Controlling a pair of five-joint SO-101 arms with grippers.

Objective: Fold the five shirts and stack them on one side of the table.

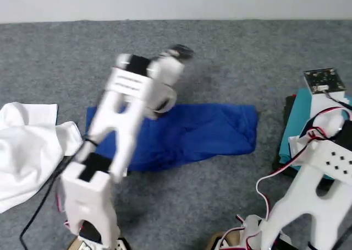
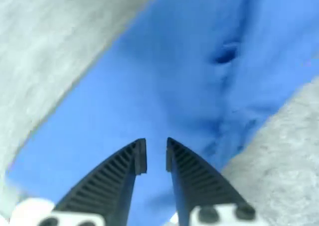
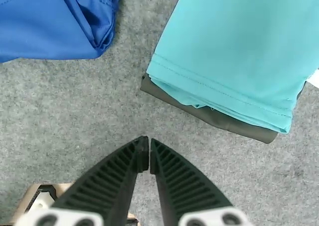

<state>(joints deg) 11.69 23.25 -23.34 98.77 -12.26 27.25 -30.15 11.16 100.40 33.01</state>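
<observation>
Lab bench — grey felt tabletop [image 1: 209, 200], bare wall [image 1: 165, 2]

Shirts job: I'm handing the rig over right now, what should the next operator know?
Left pincer: slightly open, empty, above the blue shirt mid-table.
Right pincer: shut, empty, over bare table near the stack.
Done: teal shirt folded on a dark shirt at the right side.
To do: finish folding the blue shirt, fold the crumpled white shirt at the left, stack both.
</observation>
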